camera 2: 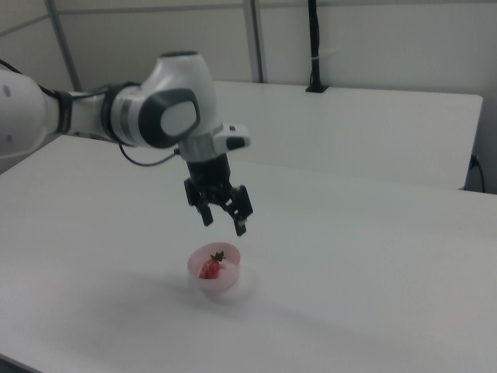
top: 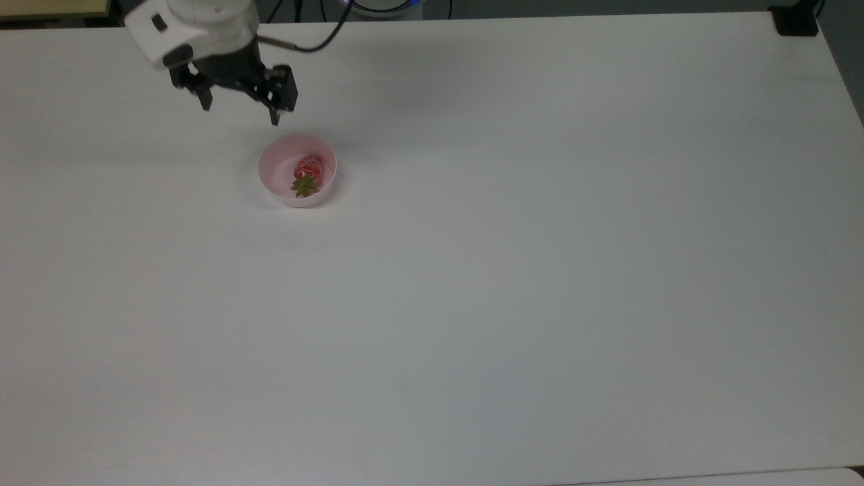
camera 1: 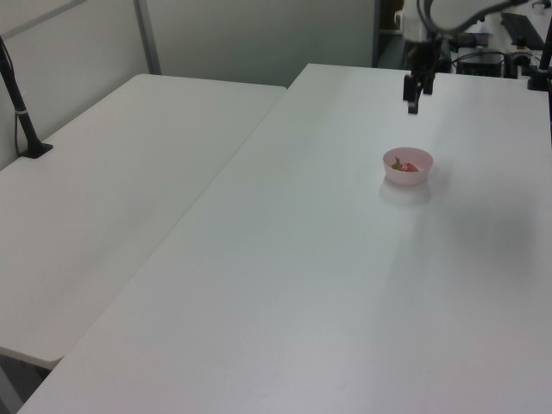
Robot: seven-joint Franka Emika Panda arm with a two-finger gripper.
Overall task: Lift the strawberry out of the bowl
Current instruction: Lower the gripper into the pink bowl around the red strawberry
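Strawberry lies inside pink bowl, green cap toward the top view's bottom edge, red body toward the claw. Bowl sits on white surface, below the claw and slightly to the top view's right of it. In the right view the claw hangs in the air above the bowl and strawberry, not touching either. Claw fingers are spread apart, nothing between them. White arm reaches in from the right view's left. In the left view the claw hangs beyond the bowl.
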